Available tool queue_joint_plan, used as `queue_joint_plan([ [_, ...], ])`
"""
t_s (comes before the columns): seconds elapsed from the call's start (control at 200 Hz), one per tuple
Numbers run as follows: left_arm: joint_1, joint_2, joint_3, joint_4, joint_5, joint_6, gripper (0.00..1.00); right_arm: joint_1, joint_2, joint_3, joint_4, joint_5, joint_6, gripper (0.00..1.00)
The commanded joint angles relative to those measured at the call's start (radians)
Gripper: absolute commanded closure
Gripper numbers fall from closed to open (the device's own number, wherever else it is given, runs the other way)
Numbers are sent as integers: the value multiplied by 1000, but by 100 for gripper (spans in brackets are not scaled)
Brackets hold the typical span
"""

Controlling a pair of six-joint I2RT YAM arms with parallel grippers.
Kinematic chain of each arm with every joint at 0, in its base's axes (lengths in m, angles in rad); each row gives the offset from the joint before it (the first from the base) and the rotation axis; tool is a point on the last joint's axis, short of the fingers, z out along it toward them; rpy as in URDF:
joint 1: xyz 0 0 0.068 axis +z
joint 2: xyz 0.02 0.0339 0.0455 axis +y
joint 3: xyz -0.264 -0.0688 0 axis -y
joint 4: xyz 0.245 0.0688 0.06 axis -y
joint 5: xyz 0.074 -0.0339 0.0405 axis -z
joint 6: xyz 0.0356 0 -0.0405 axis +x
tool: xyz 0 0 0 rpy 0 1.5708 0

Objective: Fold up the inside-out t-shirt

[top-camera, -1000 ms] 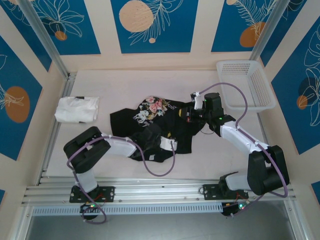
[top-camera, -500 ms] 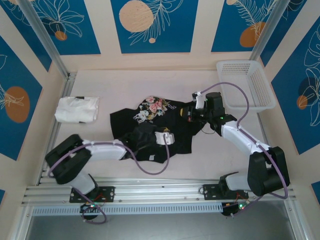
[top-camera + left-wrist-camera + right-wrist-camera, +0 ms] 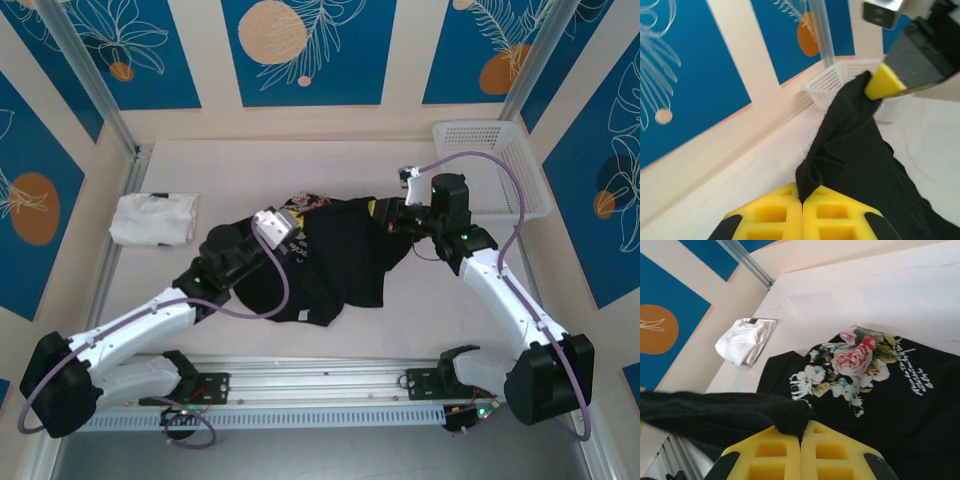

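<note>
The inside-out t-shirt [image 3: 345, 260] lies black and crumpled at the table's middle, one edge lifted and stretched between both grippers. My left gripper [image 3: 303, 210] is shut on a bunched black edge [image 3: 812, 172] at the shirt's far left. My right gripper [image 3: 383, 213] is shut on the same edge at the far right, and its yellow finger [image 3: 883, 82] shows in the left wrist view. In the right wrist view the pinched cloth [image 3: 790, 417] sits at my right gripper [image 3: 801, 432], with the pink floral print [image 3: 857, 360] flat on the table beyond.
A white folded garment [image 3: 152, 218] lies at the table's left edge, also in the right wrist view [image 3: 744, 340]. A white mesh basket [image 3: 490, 165] stands at the back right corner. Metal frame posts [image 3: 85, 75] rise at both back corners.
My left arm has swung from the shirt's near hem up to its far side, shutting on a black edge and pulling it over most of the floral print. The right gripper rose a little.
</note>
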Motion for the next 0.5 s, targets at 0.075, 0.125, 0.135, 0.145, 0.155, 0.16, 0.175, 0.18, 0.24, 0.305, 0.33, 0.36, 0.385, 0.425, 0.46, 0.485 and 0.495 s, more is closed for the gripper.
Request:
queue_joint_plan([
  [0.075, 72, -32, 54, -150, 50, -199, 100, 52, -20, -24, 54, -38, 27, 99],
  [0.125, 90, -35, 54, -163, 67, -231, 100, 70, -12, -24, 59, -36, 31, 99],
  [0.135, 94, -36, 54, -165, 70, -237, 100, 73, -10, -23, 61, -37, 32, 99],
  [0.145, 98, -36, 53, -168, 74, -245, 100, 77, -9, -22, 62, -35, 32, 99],
  [0.155, 100, -37, 53, -170, 77, -250, 100, 80, -7, -21, 62, -32, 31, 99],
  [0.16, 102, -39, 53, -171, 80, -254, 100, 83, -6, -21, 62, -31, 30, 99],
  [0.175, 108, -39, 53, -175, 85, -264, 100, 88, -5, -20, 62, -28, 31, 99],
  [0.18, 110, -40, 52, -176, 86, -266, 100, 89, -4, -20, 61, -27, 30, 99],
  [0.24, 130, -45, 52, -193, 104, -299, 100, 102, 3, -17, 61, -11, 30, 99],
  [0.305, 152, -47, 57, -223, 125, -328, 100, 108, 12, -13, 58, 3, 35, 99],
  [0.33, 159, -50, 60, -237, 128, -341, 100, 108, 17, -12, 51, 6, 36, 98],
  [0.36, 168, -51, 63, -255, 128, -355, 100, 109, 24, -4, 40, 5, 36, 97],
  [0.385, 176, -55, 66, -267, 126, -370, 100, 109, 30, 4, 27, 5, 34, 96],
  [0.425, 190, -64, 70, -285, 122, -393, 100, 110, 38, 18, 8, -1, 25, 92],
  [0.46, 205, -73, 75, -304, 120, -410, 100, 110, 40, 32, -18, -10, 9, 87],
  [0.485, 215, -82, 79, -320, 118, -418, 100, 109, 39, 43, -46, -8, -8, 83],
  [0.495, 219, -85, 83, -327, 117, -419, 100, 110, 38, 49, -59, -5, -18, 81],
])
